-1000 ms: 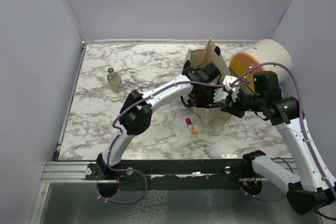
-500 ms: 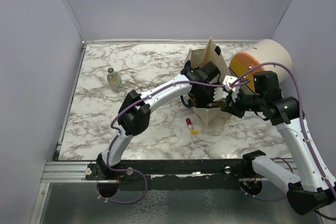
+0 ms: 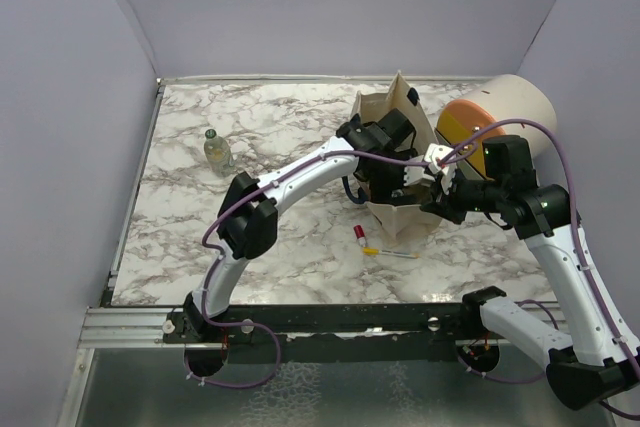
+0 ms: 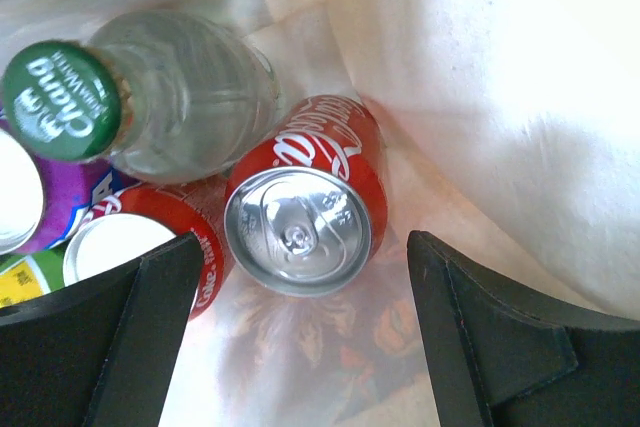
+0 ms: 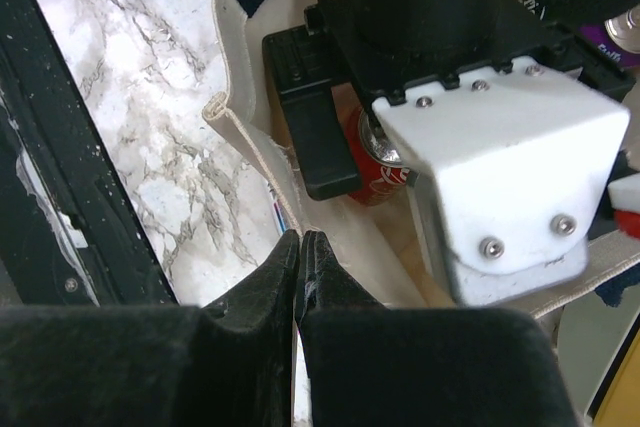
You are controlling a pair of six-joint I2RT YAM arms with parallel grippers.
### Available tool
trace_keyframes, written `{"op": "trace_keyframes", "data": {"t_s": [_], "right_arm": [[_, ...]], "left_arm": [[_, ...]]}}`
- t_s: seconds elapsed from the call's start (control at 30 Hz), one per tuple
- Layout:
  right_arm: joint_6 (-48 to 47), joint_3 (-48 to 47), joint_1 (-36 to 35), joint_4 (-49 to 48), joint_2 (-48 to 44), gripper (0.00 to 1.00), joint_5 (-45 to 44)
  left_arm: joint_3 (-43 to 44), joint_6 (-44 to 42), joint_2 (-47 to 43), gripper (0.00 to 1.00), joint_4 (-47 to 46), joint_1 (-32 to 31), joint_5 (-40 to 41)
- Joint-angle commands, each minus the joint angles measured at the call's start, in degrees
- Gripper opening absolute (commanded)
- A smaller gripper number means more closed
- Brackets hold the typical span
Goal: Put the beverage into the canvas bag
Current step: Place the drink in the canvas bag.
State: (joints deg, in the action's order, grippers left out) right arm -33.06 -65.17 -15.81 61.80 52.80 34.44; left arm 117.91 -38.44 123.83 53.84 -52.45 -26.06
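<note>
The beige canvas bag (image 3: 404, 110) stands at the back right of the table. My left gripper (image 3: 386, 169) is open and empty in the bag's mouth. In the left wrist view its fingers (image 4: 490, 347) straddle a red cola can (image 4: 305, 212) standing upright on the bag's floor (image 4: 330, 367). Next to that can are a glass bottle with a green cap (image 4: 60, 102), a second red can (image 4: 130, 247) and a purple can (image 4: 70, 197). My right gripper (image 5: 302, 247) is shut on the bag's near rim (image 5: 240, 127) and holds it open.
A cream-and-orange cylindrical container (image 3: 500, 112) lies right of the bag. A small bottle (image 3: 217, 150) stands at the far left. A small red item (image 3: 360, 234) and a thin stick (image 3: 388, 252) lie in front of the bag. Grey walls enclose the table.
My left gripper has risen a little inside the bag's mouth. The right gripper has kept its hold on the rim.
</note>
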Motion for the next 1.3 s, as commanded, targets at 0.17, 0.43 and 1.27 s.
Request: {"op": "trace_keyframes", "data": {"t_s": [0.17,0.43,1.27], "right_arm": [[0.8,-1.72,-0.01,-0.73,-0.69,0.01,0.76],[0.69,-2.34,-0.01,-0.28,-0.61,0.01,0.87],[1.5,-1.22,-0.01,0.79,-0.78,0.01,2.33]], "left_arm": [[1.02,-0.54,-5.99,0.86,3.65,1.6,-6.99],[2.55,-0.14,-7.65,0.86,3.99,4.02,-11.58],[2.12,0.56,-9.5,0.86,2.26,6.94,-20.71]]}}
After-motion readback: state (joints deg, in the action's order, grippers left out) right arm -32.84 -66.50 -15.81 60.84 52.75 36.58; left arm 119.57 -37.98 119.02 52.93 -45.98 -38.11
